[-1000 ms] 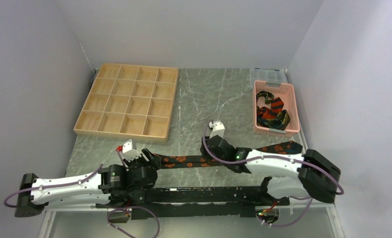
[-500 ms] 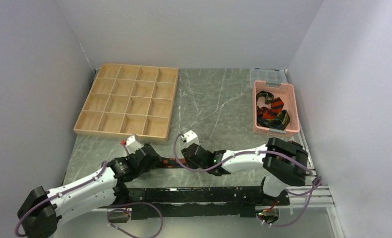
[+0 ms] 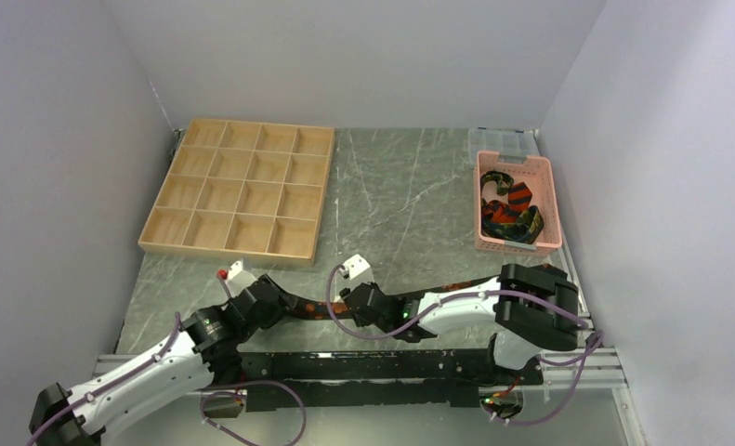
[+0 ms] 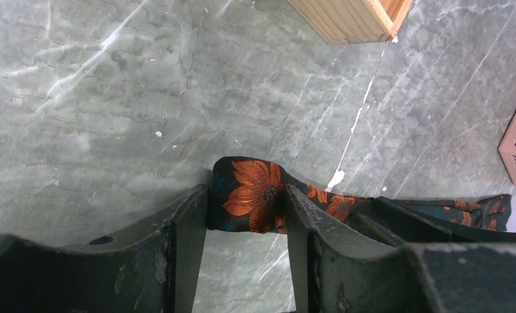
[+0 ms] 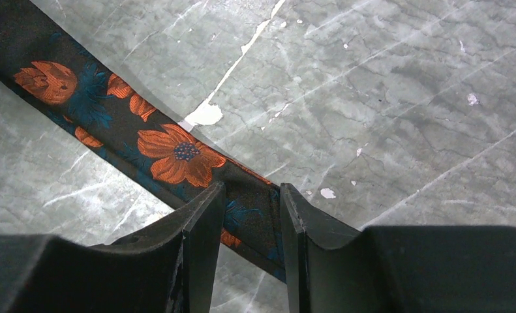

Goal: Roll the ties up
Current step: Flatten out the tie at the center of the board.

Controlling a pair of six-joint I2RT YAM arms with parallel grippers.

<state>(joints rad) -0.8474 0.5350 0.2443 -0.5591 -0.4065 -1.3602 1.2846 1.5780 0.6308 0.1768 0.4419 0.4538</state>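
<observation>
Left pincer (image 4: 245, 194) reaches around the folded end of the long black fabric necktie with orange flowers (image 5: 177, 153), jaws parted just to the fold's width but not yet closed on it. The right pincer (image 5: 250, 190) pinches the same band farther along, jaws closer, cloth bunched between them. On the grey marbled tabletop (image 3: 410, 186), the pale wooden 16-compartment tray (image 3: 238, 190) sits at 10 o'clock, the pink slotted plastic basket (image 3: 480, 200) at 2 o'clock with striped ties (image 3: 510, 212) heaped inside, and the flowered necktie lies near 6 o'clock. I judge the rolling barely begun: only 1 fold exists. Next, the left pincer should turn that fold toward 3 o'clock while the right holds the band taut.
</observation>
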